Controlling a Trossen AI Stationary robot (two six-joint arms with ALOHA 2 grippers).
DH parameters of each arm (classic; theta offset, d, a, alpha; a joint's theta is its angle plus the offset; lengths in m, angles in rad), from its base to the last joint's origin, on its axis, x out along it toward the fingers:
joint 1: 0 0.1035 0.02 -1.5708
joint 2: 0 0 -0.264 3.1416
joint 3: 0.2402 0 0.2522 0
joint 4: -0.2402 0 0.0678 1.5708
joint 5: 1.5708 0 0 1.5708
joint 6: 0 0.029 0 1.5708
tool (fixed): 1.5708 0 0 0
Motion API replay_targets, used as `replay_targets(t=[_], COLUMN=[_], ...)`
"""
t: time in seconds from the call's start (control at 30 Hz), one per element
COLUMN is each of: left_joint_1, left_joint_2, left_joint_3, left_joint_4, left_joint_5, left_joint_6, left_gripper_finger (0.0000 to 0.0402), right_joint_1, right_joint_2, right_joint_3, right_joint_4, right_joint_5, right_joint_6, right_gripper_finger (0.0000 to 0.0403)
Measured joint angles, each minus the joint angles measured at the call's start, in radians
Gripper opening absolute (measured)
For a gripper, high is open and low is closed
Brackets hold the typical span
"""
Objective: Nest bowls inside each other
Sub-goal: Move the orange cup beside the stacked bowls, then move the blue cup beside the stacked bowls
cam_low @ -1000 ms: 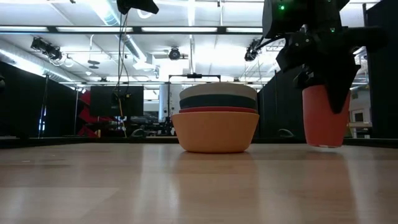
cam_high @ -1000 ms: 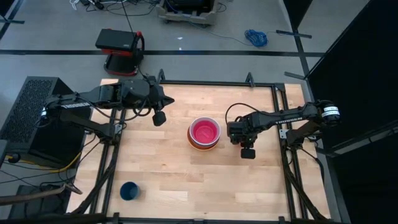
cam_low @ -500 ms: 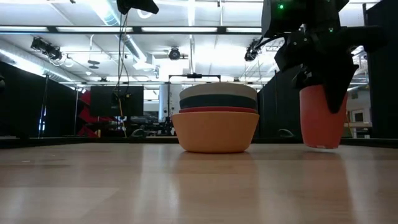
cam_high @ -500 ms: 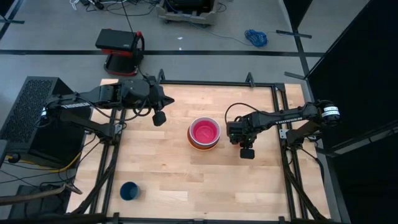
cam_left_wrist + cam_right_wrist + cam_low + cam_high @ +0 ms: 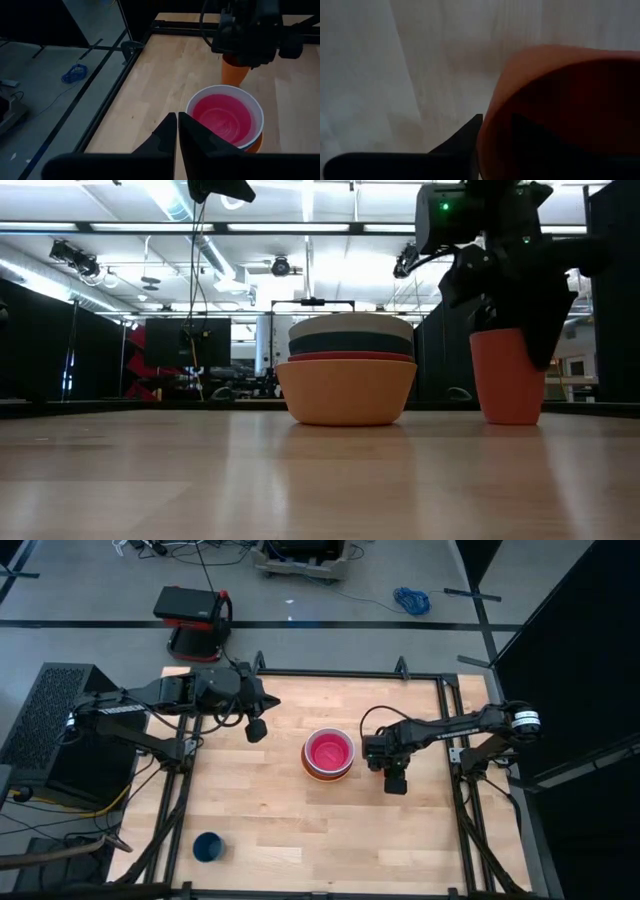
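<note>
Bowls: stacked one inside another near the middle of the worktop (image 5: pixel 280 820). The orange bowl (image 5: pixel 346 392) is at the bottom, with the red bowl's (image 5: pixel 350 357) rim showing just above it. Next come the teal-blue bowl (image 5: pixel 350 342) and the white bowl (image 5: pixel 350 324), and the pink bowl (image 5: pixel 329 752) lies innermost, seen from above.
Orange cup: the cup (image 5: pixel 508 376) stands upright on the worktop, just to the right of the stack and apart from it.
Right gripper: the right gripper (image 5: pixel 395 777) is directly over the orange cup. One finger is outside the cup's wall and the other inside its mouth. The fingers are parted, loose about the wall.
Left gripper: the left gripper (image 5: pixel 256 730) hangs over the far left part of the worktop, well apart from the stack. Its fingers (image 5: pixel 167 135) are pressed closed on nothing.
Blue cup: a small dark blue cup (image 5: pixel 208 846) sits alone at the near left of the worktop.
</note>
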Motion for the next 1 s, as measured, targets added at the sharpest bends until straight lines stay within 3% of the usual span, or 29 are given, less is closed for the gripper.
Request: replay_targets(t=[1.0], left_joint_1=[0.0], left_joint_2=[0.0], left_joint_3=[0.0], left_joint_4=[0.0], left_joint_5=[0.0], left_joint_6=[0.005], left_gripper_finger=[0.0003], right_joint_1=[-0.001], right_joint_2=[-0.031], right_joint_3=[0.094], right_joint_4=[-0.131], right_joint_5=[-0.004], right_joint_6=[0.023], right_gripper_finger=[0.0185])
